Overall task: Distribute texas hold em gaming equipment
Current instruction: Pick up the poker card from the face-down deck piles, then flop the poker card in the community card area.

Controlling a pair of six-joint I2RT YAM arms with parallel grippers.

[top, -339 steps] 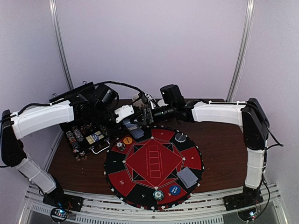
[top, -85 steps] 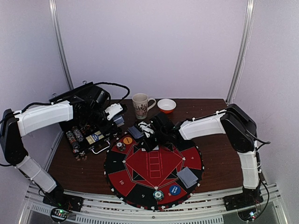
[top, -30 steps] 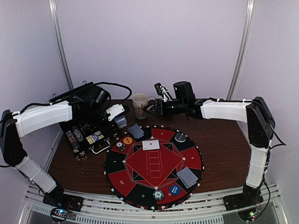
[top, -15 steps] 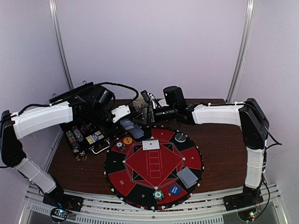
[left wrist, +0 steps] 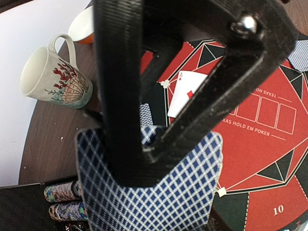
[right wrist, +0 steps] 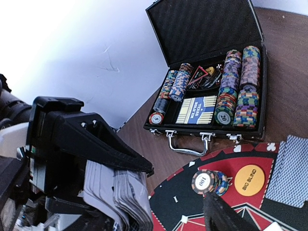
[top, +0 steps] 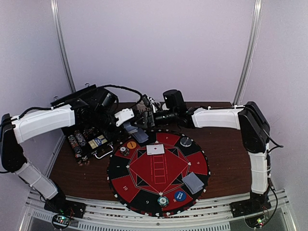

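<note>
My left gripper point(top: 129, 123) is shut on a deck of blue-check-backed cards point(left wrist: 149, 192) and holds it above the mat's far-left rim. My right gripper point(top: 145, 118) is right beside the deck point(right wrist: 120, 192), apparently open, with one dark finger point(right wrist: 222, 215) showing in the right wrist view. One card point(top: 155, 149) lies face up on the red centre. Face-down cards lie at the far left point(top: 140, 136) and near right point(top: 193, 182). Orange point(top: 131, 144), dark point(top: 186, 141) and blue point(top: 179, 195) discs and chip stacks point(top: 124, 150) point(top: 162, 200) sit on the rim.
The round red-and-black mat point(top: 159, 190) fills the middle of the table. An open black case point(top: 86, 137) with rows of chips stands at the left. In the left wrist view a mug point(left wrist: 55, 79) and an orange bowl point(left wrist: 83, 24) stand behind the mat.
The right gripper left a face-up card on the mat, lifted to the back, and has now swung left and down to the deck. The left gripper moved the deck slightly right.
</note>
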